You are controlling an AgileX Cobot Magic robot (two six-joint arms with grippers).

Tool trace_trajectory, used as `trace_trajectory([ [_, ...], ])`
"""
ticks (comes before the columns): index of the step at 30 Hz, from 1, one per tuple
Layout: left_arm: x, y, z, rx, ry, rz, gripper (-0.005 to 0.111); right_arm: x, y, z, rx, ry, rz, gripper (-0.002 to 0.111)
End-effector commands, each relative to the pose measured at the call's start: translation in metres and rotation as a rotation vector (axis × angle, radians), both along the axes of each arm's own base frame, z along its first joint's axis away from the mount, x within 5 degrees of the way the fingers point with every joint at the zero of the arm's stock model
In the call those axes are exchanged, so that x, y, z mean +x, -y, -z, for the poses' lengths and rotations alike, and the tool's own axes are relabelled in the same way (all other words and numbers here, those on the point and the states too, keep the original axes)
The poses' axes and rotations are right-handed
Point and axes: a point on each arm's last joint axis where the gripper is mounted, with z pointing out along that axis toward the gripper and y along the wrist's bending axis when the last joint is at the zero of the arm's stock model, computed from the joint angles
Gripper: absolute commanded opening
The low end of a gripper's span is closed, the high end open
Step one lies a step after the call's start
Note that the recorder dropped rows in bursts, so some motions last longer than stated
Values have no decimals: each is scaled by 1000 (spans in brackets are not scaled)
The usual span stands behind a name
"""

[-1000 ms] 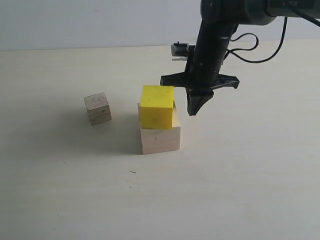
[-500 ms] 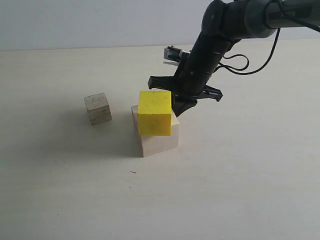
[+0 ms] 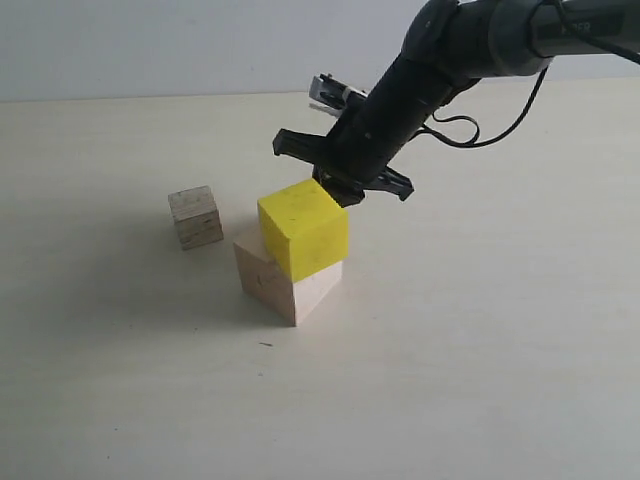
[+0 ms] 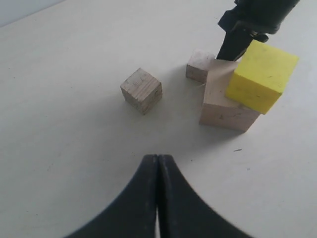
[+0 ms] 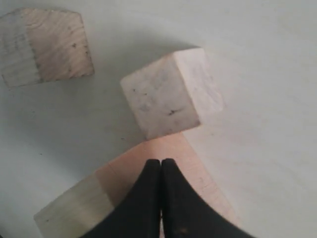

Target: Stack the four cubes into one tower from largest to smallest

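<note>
The bright yellow cube (image 3: pixel 303 228) sits askew on the largest pale wood cube (image 3: pixel 283 283), overhanging one edge; both stand turned corner-on. My right gripper (image 3: pixel 336 192) is shut and empty, its tips against the yellow cube's back upper edge, over the pale cube's bare top (image 5: pixel 148 163). The layered plywood cube (image 3: pixel 195 216) stands alone to the left. The small tan cube (image 4: pixel 199 65) is hidden behind the stack in the exterior view but shows beside the pale cube (image 4: pixel 225 101) in both wrist views. My left gripper (image 4: pixel 157 158) is shut, empty, well short of the cubes.
The pale tabletop (image 3: pixel 480 350) runs back to a light wall. The right arm's black cable (image 3: pixel 500 125) loops above the table behind the stack.
My right gripper has swung left against the yellow cube. The two stacked cubes have slid left and turned, and the yellow one now sits crooked.
</note>
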Motion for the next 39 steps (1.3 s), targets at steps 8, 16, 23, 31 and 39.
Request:
trace_trajectory([
  [8,3,2,3,-3,61,19,0,45,24,-41,-48,309,-27,0],
  [16,13,7,13,50,30,42,0,54,22,-10,103,305,-60,0],
  [23,13,7,14,70,32,59,0,42,-10,12,210,254,-152,0],
  [31,13,7,14,74,32,61,0,36,-21,20,116,191,-209,0],
  [39,13,7,14,83,37,71,0,36,-7,29,-58,131,-177,0],
])
